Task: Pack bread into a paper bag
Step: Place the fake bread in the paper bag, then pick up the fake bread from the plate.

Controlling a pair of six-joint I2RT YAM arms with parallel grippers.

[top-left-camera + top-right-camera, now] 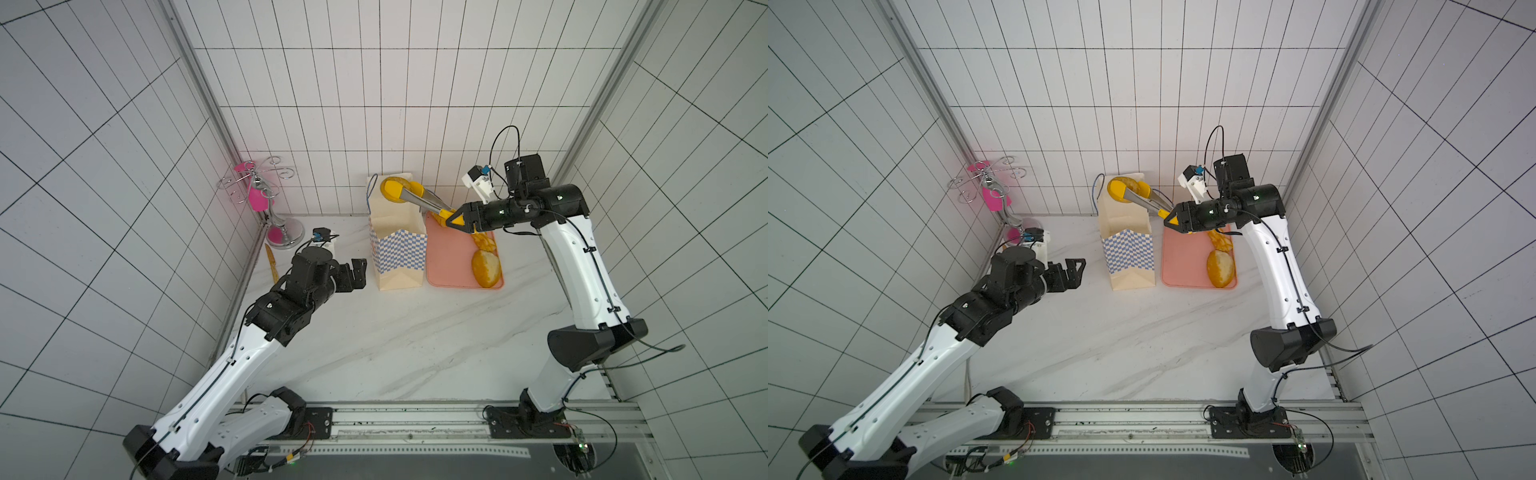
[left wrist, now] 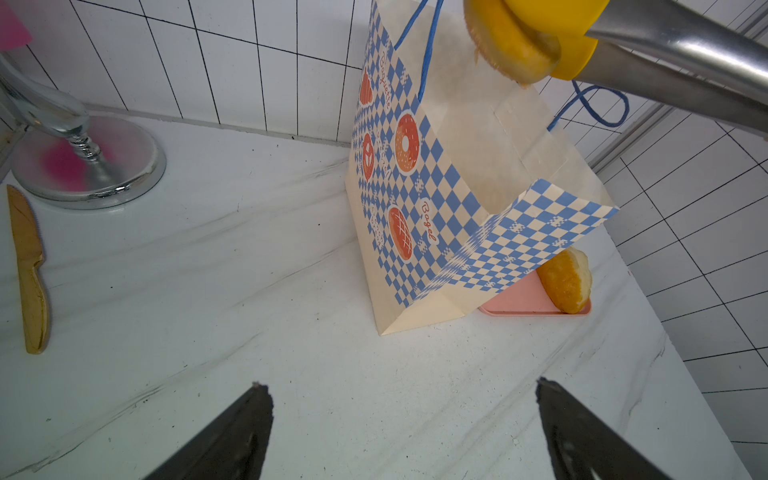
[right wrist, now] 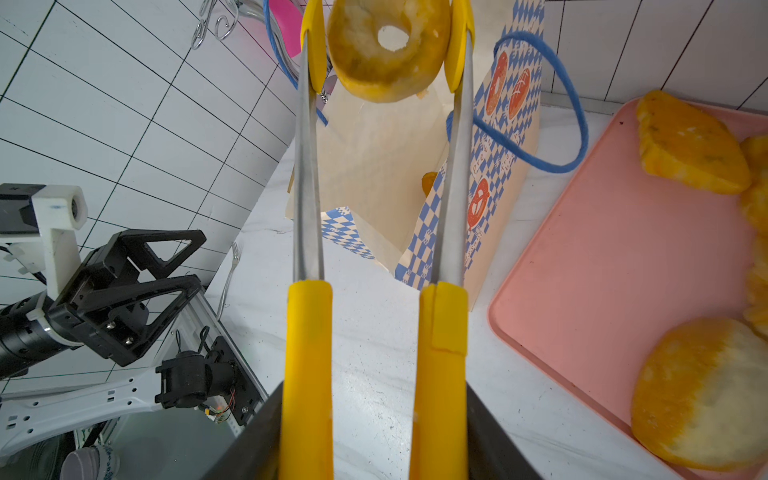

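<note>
The paper bag (image 1: 399,257) (image 1: 1129,257) stands open on the marble top, cream with a blue-checkered band. My right gripper (image 1: 455,218) (image 3: 374,415) holds the yellow tongs (image 1: 424,201) (image 3: 307,332). The tong tips sit on either side of a bread ring (image 1: 392,189) (image 3: 386,50), held over the bag's mouth. A round bun (image 1: 486,268) (image 3: 702,395) and a braided loaf (image 1: 484,241) (image 3: 690,145) lie on the pink tray (image 1: 449,257). Something orange (image 3: 430,183) shows inside the bag. My left gripper (image 1: 355,274) (image 2: 399,386) hangs open and empty left of the bag.
A chrome stand with pink pieces (image 1: 266,195) occupies the back left corner. A gold knife (image 2: 29,270) lies by the left wall, and a fork (image 3: 230,270) lies near it. Tiled walls close in at the back and both sides.
</note>
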